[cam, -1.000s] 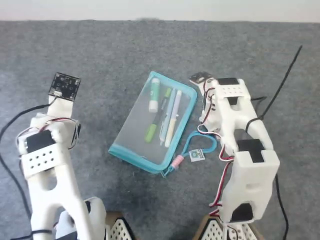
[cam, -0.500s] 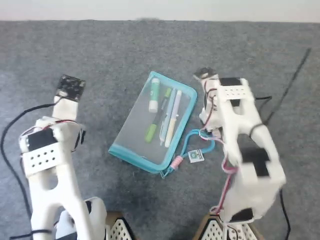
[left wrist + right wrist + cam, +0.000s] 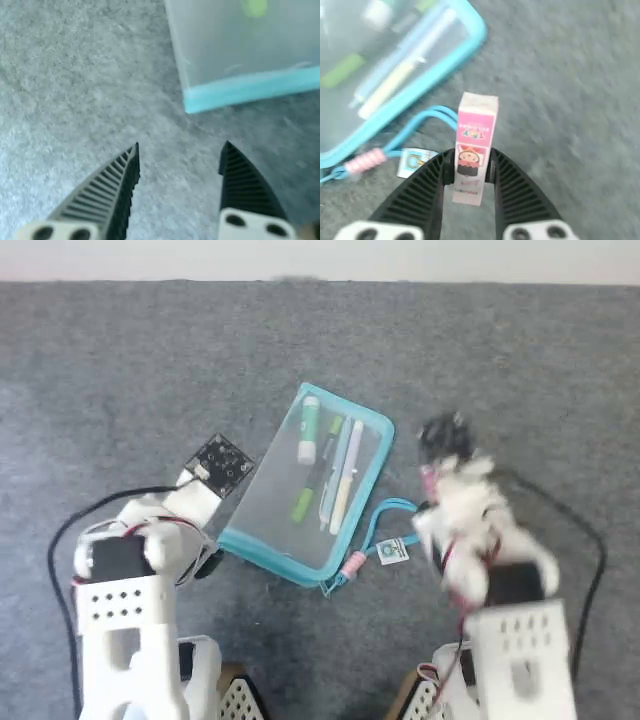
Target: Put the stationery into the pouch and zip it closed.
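Observation:
The clear pouch (image 3: 305, 485) with teal edging lies in the middle of the grey carpet. It holds a green marker (image 3: 306, 430) and several pens (image 3: 340, 475). Its pink zipper pull (image 3: 352, 564) and teal strap (image 3: 385, 520) trail off the near right corner. My right gripper (image 3: 471, 155) is shut on a small pink box (image 3: 476, 120), held upright above the carpet just right of the strap (image 3: 427, 122) and the pouch (image 3: 395, 65). My left gripper (image 3: 180, 150) stands open over bare carpet, just short of the pouch's near left corner (image 3: 240, 65).
A white tag (image 3: 393, 551) lies by the strap. The left arm (image 3: 140, 540) stands left of the pouch and the right arm (image 3: 465, 515) right of it. Grey carpet (image 3: 150, 350) stretches all round, with a pale wall strip at the far edge.
The left arm has swung right and in, up to the pouch's near left corner. The right arm has risen, its gripper now shut on the pink box.

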You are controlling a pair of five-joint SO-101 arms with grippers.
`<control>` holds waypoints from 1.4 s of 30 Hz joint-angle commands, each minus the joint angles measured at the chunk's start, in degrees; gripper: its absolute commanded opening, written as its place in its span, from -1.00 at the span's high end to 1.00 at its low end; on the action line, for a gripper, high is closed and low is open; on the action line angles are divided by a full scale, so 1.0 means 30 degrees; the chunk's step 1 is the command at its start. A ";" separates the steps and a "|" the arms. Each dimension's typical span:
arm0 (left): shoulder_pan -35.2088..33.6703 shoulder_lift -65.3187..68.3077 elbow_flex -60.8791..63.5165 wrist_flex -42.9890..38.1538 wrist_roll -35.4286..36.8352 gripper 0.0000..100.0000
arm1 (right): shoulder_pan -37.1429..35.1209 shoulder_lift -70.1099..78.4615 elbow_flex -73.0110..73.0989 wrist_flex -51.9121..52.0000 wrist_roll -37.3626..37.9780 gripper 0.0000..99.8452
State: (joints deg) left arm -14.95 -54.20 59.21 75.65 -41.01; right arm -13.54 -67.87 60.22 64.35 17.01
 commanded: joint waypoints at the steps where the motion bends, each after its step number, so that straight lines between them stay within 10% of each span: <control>1: -0.0967 -0.0381 0.2066 -0.4806 -0.0879 0.45 | -0.1421 -0.5875 0.3575 -0.1245 -0.0147 0.98; 17: -0.0410 -0.0352 0.6256 -1.1194 -0.2667 0.45 | -0.1773 -1.1414 0.7473 -0.0396 -0.0117 0.98; 30: 0.0469 -0.0352 -0.0015 0.1963 -0.3223 0.45 | -0.1773 -1.1238 0.7473 -0.0366 -0.0117 0.98; 42: 0.1114 -0.0322 0.4821 -0.7238 -0.1231 0.45 | -0.1773 -1.1238 0.7238 0.0132 -0.0117 0.98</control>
State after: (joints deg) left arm -12.04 -54.55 73.27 58.95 -46.02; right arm -18.46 -101.98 82.90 64.44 17.01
